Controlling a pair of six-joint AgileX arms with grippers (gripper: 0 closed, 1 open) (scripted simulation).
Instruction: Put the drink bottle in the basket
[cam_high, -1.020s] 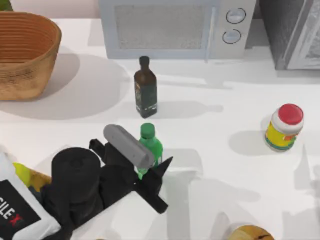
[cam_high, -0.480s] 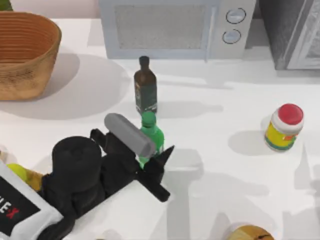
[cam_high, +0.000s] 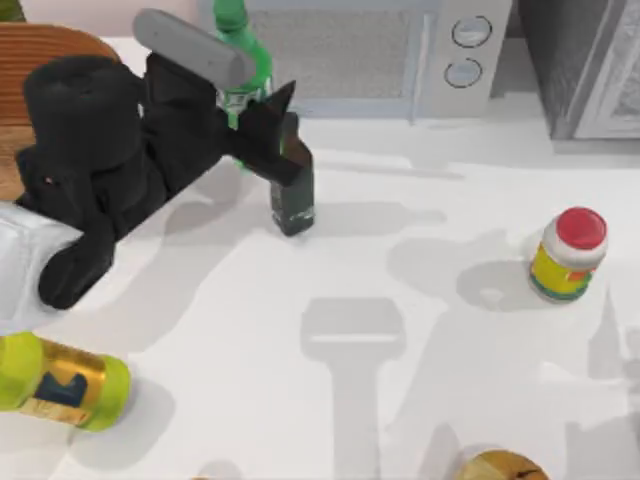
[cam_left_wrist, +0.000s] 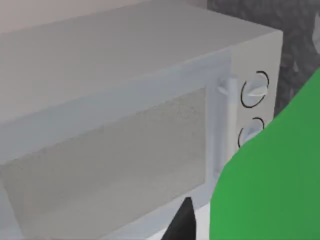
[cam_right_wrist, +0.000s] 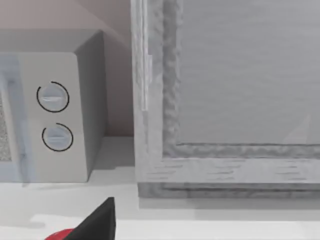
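White tabletop spreads under the scene, with a pale grey microwave oven (cam_high: 350, 55) along its back edge. Up near that oven my left gripper (cam_high: 245, 105) is clamped on the bright green translucent plastic drink bottle (cam_high: 243, 55), which hangs clear of the table, cap uppermost, its green body crowding one side of the left wrist view (cam_left_wrist: 270, 185). Just below the gripper stands a dark olive-brown glass bottle (cam_high: 292, 190), partly hidden behind a black fingertip and close enough to be clipped. Beyond my arm, toward the table's left, a sliver of the large round tan-orange woven wicker basket (cam_high: 40, 45) shows. Farther off are a yellow jar with a red lid (cam_high: 568, 255) to the right and a stout yellow-green bottle (cam_high: 60, 375) lying near the front left. I judge the carry to be under way: the bottle should travel left at this height, away from the glass bottle and over the rim, and be let go only once it sits well inside the weave. My right arm is parked; a black fingertip of its gripper (cam_right_wrist: 97, 222) faces a grey cabinet (cam_right_wrist: 225, 90), and I cannot tell how its fingers stand.
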